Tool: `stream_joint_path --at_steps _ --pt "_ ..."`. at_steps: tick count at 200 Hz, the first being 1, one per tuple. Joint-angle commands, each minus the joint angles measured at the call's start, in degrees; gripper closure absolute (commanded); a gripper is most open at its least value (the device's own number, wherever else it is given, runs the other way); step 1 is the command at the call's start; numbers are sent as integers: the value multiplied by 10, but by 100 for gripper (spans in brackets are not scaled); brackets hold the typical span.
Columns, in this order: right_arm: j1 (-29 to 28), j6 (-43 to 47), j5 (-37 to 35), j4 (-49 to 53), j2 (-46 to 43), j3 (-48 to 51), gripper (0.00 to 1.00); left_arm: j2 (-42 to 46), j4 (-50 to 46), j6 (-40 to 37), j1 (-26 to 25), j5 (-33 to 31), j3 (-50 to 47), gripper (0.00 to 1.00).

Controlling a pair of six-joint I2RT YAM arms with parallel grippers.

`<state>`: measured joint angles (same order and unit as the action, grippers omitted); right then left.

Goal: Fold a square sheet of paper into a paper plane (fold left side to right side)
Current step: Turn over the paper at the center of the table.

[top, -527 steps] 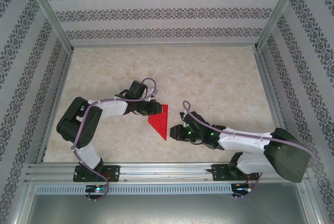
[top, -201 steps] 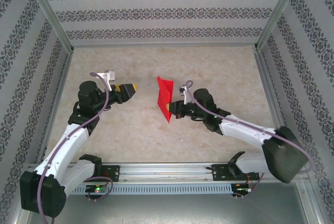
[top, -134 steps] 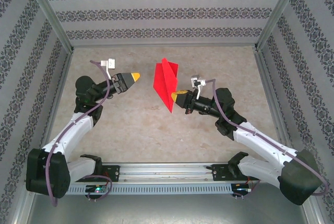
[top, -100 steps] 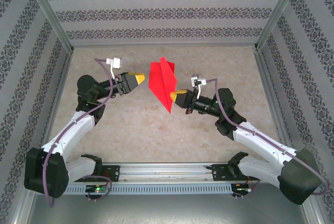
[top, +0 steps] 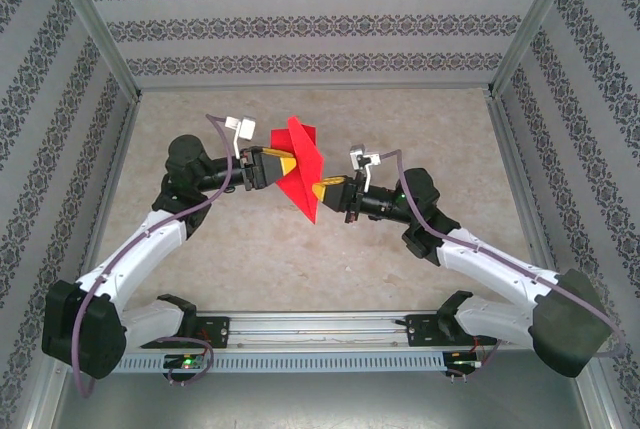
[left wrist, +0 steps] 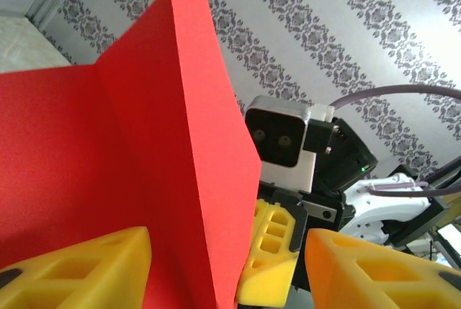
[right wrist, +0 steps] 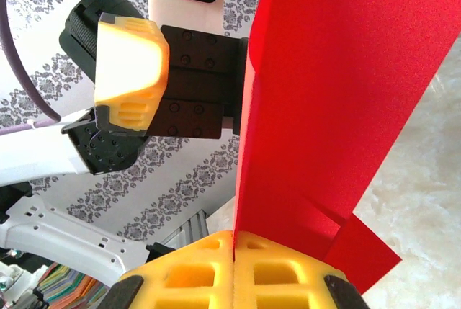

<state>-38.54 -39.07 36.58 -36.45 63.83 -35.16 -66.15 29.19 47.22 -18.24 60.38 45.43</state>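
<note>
paper plane: the red paper plane [top: 303,149] is up off the counter [top: 420,129], hanging in the air between the two grippers. The narrow pointy end faces the near side and the wide end faces the back wall. The flaps are opened out a bit, so you can see a sharp crease running down it [left wrist: 108,179].

right gripper: the right gripper [top: 320,192] comes in from the right, with its jaws pressed together on the narrow end of the plane. On its own wrist cam [right wrist: 234,251] the red sheet [right wrist: 324,93] runs straight into the seam between the yellow pads.

left gripper: the left gripper [top: 288,165] comes in from the left at about the middle of the plane. Its jaws are spread, with one yellow finger on each side of a fold [left wrist: 229,244]. Honestly can't tell if either pad is actually touching the paper. One of its fingers [right wrist: 130,60] shows just beside the sheet on the right wrist cam.

counter: beige marbled top.
</note>
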Motion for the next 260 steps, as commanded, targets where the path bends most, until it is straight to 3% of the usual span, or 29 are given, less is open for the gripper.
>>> stream_joint_path --at_steps 1,47,94,176,202,260 --pt "-9 0 8 -30 7 -22 100 -4 -17 -32 -16 -2 23 43" --pt "-13 -3 11 -37 17 -25 100 -4 -45 -54 -21 -25 25 52" --pt "-14 -7 6 -39 19 -21 100 -1 -45 -57 -24 -37 20 69" --pt "-3 -28 -15 -22 10 -13 96 14 -25 -50 -24 -55 8 90" --pt "6 -39 -24 -11 -11 -9 87 17 -12 -46 -24 -62 1 91" --pt "40 -42 -88 74 -126 41 54 20 48 -28 -26 -82 -26 96"
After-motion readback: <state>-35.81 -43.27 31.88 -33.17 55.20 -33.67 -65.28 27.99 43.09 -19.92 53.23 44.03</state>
